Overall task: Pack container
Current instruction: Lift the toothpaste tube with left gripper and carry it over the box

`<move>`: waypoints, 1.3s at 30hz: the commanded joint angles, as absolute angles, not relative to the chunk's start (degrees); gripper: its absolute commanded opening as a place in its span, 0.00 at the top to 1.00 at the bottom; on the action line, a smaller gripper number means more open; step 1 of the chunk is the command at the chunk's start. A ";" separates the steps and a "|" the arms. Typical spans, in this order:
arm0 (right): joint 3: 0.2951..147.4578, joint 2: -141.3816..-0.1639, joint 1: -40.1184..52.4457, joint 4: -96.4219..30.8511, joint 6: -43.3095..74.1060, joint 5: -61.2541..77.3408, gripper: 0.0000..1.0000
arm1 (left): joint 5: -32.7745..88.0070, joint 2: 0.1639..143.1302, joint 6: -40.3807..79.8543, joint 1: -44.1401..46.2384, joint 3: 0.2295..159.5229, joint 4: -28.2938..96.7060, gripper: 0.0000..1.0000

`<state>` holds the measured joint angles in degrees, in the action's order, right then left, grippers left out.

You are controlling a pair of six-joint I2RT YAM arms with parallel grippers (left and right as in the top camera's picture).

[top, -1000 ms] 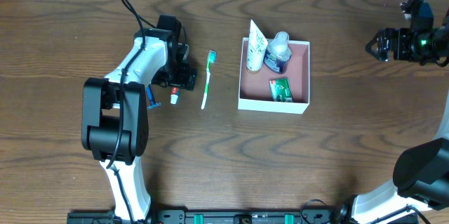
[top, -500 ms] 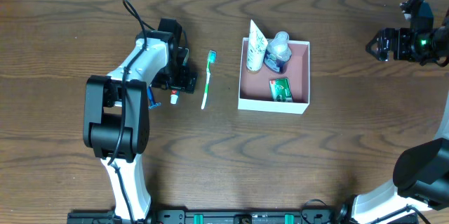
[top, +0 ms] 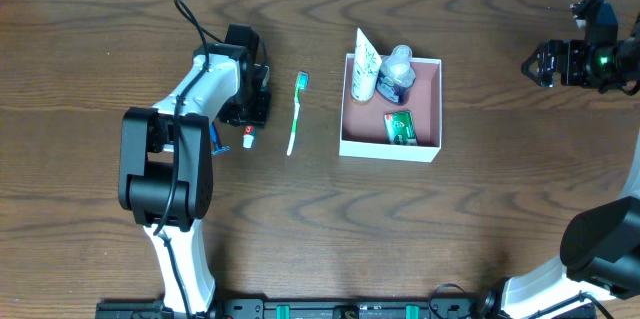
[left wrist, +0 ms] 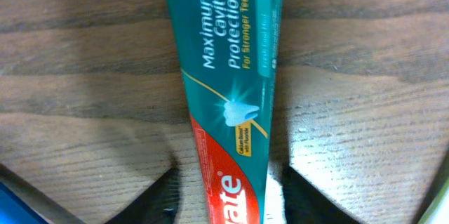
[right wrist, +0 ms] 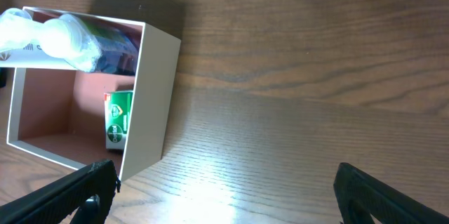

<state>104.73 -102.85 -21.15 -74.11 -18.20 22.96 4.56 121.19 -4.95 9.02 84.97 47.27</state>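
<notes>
left claw (left wrist: 228, 194) is down over a teal-and-red toothpaste tube (left wrist: 231, 76) lying flat on the brown wood tabletop (top: 100, 209). One finger each side, close in; can't tell if they pinch it. Tube looks soft, so grip mid-body with light force.

Next right: green-and-white plastic toothbrush (top: 295, 114), flat, just beside.

Then the shallow square container, white walls and pink inside (top: 390, 151), centre-right, apart from both claws. It holds a white tube (top: 365, 61), a clear blue-tinted bottle (top: 397, 71) and a small green box (top: 400, 127); rest of floor bare. My read: box is light with thin stiff walls and slides if nudged. Load from above; to move it, pinch one wall at the rim.

right claw (top: 533, 63) far right, spread wide, holding nothing.
</notes>
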 commanded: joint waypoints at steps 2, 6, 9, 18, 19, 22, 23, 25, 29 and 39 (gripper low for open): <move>104.77 -102.78 -20.71 -74.15 -17.58 23.79 0.01 | 5.50 122.15 -5.13 8.71 84.55 47.24 0.65; 104.77 -102.78 -20.71 -74.15 -17.58 23.79 0.01 | 5.50 122.15 -5.13 8.71 84.55 47.24 0.69; 104.77 -102.78 -20.71 -74.17 -17.58 23.81 0.01 | 5.50 122.02 -5.13 8.71 84.62 47.40 0.74; 104.77 -102.78 -20.71 -74.15 -17.58 23.81 0.01 | 5.50 120.40 -5.13 8.71 87.90 50.87 0.81; 104.77 -102.78 -20.71 -74.15 -17.58 23.81 0.01 | 5.50 120.09 -5.13 8.71 88.36 51.55 0.81; 104.77 -102.78 -20.71 -74.15 -17.58 23.81 0.01 | 5.50 118.43 -5.13 8.71 90.02 53.58 0.81; 104.77 -102.78 -20.71 -74.15 -17.58 23.81 0.01 | 5.50 117.64 -5.10 8.71 90.63 54.19 0.81; 104.77 -102.78 -20.71 -74.17 -17.58 23.81 0.01 | 5.52 115.37 -5.08 8.71 92.51 55.86 0.81; 104.77 -102.78 -20.71 -74.15 -17.58 23.81 0.01 | 5.54 109.14 -4.60 8.93 95.98 58.26 0.81; 104.77 -102.78 -20.71 -74.15 -17.58 23.79 0.01 | 8.64 87.70 1.06 17.28 100.90 54.00 0.81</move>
